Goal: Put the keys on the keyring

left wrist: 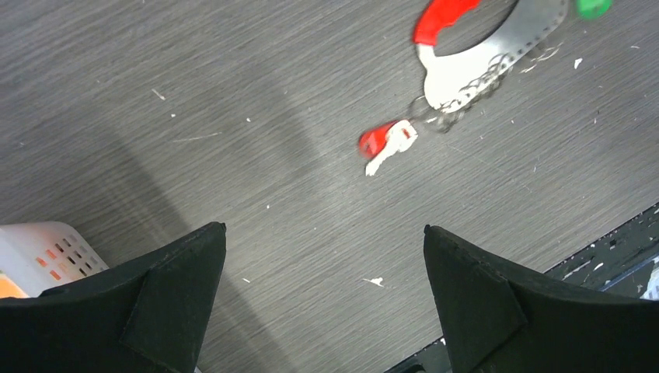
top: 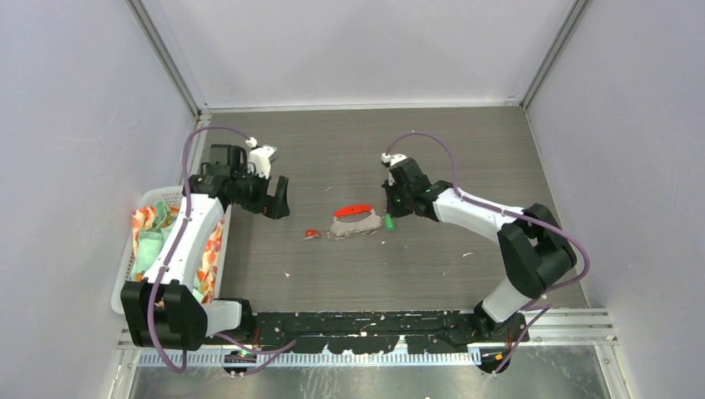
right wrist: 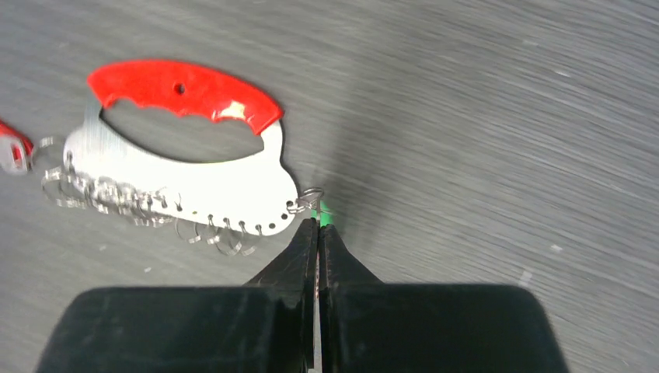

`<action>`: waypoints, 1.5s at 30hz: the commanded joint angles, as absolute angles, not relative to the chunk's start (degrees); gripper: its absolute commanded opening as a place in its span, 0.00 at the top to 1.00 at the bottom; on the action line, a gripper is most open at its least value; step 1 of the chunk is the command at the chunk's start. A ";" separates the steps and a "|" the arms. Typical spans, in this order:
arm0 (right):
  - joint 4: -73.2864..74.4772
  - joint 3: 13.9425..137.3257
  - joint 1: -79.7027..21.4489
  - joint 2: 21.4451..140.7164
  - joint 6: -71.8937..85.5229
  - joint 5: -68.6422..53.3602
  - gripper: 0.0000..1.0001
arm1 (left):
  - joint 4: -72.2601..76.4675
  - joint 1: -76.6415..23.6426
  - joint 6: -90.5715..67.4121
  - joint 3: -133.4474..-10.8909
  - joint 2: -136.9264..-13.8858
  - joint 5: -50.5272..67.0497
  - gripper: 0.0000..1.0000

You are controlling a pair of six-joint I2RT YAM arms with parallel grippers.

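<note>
Table (top: 349, 274) of dark wood grain carries a white basket (top: 119, 287) at its left edge. Left gripper (left wrist: 324, 227) hangs above bare tabletop beside the basket, jaws spread wide, released and grasping nothing. Right gripper (right wrist: 317, 221) is clenched on the green key (right wrist: 323, 211) at the right end of the keyring (right wrist: 179, 183), which lies flat mid-table with its red strip (right wrist: 183, 89) on the far side. Of the 2 keys, the red-tagged key (left wrist: 386, 142) lies just beside the keyring's left-end loops; whether it is threaded cannot be told.
</note>
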State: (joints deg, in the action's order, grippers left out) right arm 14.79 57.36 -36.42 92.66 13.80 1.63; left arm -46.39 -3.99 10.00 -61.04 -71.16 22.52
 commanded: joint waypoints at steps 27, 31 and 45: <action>-24.67 27.33 -11.01 72.97 9.95 40.24 0.00 | 20.16 12.88 5.08 -32.49 -76.84 34.40 0.00; -36.98 22.95 -10.17 77.03 8.39 38.62 0.00 | 33.39 12.84 4.56 -26.00 -78.00 32.41 0.00; -65.47 15.38 -5.35 89.65 8.06 30.22 0.00 | 79.51 10.86 -6.56 -10.81 -92.22 24.80 0.00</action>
